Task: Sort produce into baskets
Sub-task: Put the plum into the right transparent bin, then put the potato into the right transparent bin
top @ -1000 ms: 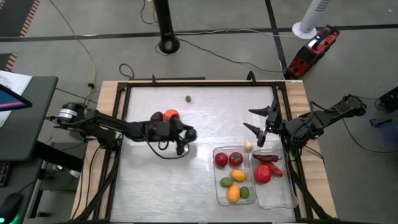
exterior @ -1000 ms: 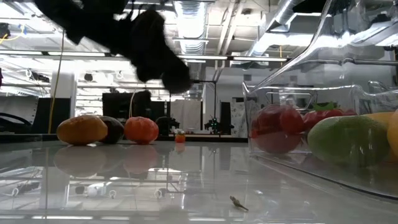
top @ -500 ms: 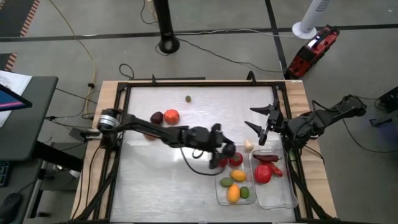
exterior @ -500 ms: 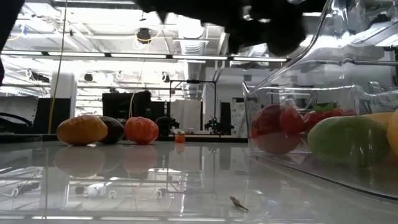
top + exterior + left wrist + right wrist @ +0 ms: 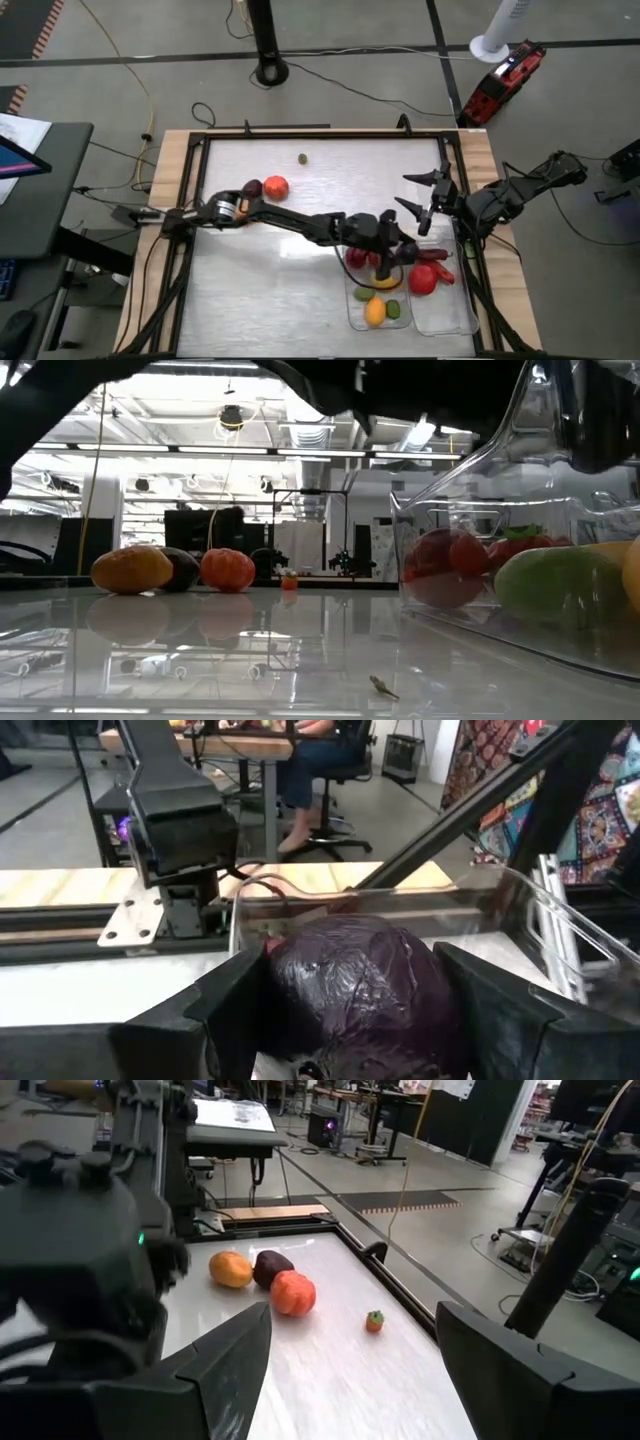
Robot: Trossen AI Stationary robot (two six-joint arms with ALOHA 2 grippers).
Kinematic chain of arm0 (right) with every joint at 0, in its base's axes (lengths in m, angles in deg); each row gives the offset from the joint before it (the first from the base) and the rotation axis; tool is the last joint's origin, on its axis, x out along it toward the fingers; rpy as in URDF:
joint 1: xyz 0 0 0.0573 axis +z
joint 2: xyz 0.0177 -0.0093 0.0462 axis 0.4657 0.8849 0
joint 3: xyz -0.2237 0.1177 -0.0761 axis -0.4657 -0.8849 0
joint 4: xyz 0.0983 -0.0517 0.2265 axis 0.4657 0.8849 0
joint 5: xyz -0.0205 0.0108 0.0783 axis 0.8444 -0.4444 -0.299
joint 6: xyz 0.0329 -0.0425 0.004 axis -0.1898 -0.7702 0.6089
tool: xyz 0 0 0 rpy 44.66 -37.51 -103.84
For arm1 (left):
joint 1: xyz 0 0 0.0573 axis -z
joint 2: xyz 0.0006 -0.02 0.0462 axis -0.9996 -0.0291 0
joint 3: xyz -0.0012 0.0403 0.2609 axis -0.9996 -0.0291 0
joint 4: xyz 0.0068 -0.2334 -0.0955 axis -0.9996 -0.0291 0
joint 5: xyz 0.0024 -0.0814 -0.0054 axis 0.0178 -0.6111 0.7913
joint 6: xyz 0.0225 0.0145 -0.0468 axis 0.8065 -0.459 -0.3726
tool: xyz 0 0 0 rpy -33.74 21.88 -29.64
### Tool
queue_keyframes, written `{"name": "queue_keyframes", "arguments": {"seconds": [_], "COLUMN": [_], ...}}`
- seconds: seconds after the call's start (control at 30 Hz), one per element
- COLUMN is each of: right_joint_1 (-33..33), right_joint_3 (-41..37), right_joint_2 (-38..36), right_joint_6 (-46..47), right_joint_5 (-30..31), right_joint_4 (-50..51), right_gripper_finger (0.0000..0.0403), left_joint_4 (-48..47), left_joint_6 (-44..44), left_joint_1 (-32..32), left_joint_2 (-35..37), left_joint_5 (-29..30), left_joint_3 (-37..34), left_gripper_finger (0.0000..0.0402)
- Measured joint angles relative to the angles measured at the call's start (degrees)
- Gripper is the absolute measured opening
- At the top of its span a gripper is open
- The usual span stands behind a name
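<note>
My left gripper (image 5: 385,262) reaches across the table and is over the left clear basket (image 5: 349,300), shut on a dark purple, shiny piece of produce (image 5: 350,970). That basket holds red, green and orange-yellow produce (image 5: 375,310). The right basket (image 5: 470,312) holds red pieces (image 5: 424,279). My right gripper (image 5: 421,206) is open and empty, just beyond the baskets' far right corner. An orange piece (image 5: 231,1268), a dark piece (image 5: 270,1265) and a red tomato (image 5: 276,186) lie on the table at the far left. My left gripper pinches the dark purple produce between its two fingers, one on each of its sides (image 5: 285,985). The piece fills the gap between them. It hangs clear over the basket, whose clear rim (image 5: 400,902) shows just beyond it.
A small green piece (image 5: 302,158) lies near the table's far edge; it shows in the right wrist view (image 5: 374,1321) as a small red-and-green piece. The table's middle and near left are bare metal (image 5: 260,290). A black frame (image 5: 200,150) rims the table.
My left gripper has swept from the table's left-middle toward the right edge and a little nearer, ending over the left basket with the dark purple piece between its fingers. My right gripper has kept still.
</note>
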State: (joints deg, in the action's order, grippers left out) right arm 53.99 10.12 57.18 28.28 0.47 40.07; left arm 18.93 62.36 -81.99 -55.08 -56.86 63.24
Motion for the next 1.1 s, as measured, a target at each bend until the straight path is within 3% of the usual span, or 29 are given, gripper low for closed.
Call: {"name": "queue_keyframes", "arguments": {"seconds": [0.33,0.6,0.73,0.9,1.1], "right_joint_1": [0.00,0.00,0.00,0.48,3.33], "right_joint_3": [-0.02,-0.02,0.00,-0.02,0.00], "right_joint_2": [-0.01,0.00,0.00,0.00,-0.76], "right_joint_6": [-0.60,-0.59,-0.19,0.05,-0.42], "right_joint_5": [0.12,0.12,0.12,0.12,1.93], "right_joint_4": [-0.04,-0.11,-0.06,0.41,0.48], "right_gripper_finger": [0.0311,0.0311,0.0311,0.0311,0.0311], "left_joint_4": [-0.40,-2.94,-2.99,-10.18,-9.19], "left_joint_6": [-1.09,0.85,1.60,5.22,13.26], "left_joint_1": [-0.11,-0.06,-0.20,-0.41,1.28], "left_joint_2": [-6.44,-6.44,-6.42,-3.69,1.36], "left_joint_5": [0.19,0.11,0.55,-1.81,4.29], "left_joint_3": [8.44,8.53,8.53,8.44,1.98], "left_gripper_finger": [0.0255,0.0339,0.0362,0.0354,0.0306]}}
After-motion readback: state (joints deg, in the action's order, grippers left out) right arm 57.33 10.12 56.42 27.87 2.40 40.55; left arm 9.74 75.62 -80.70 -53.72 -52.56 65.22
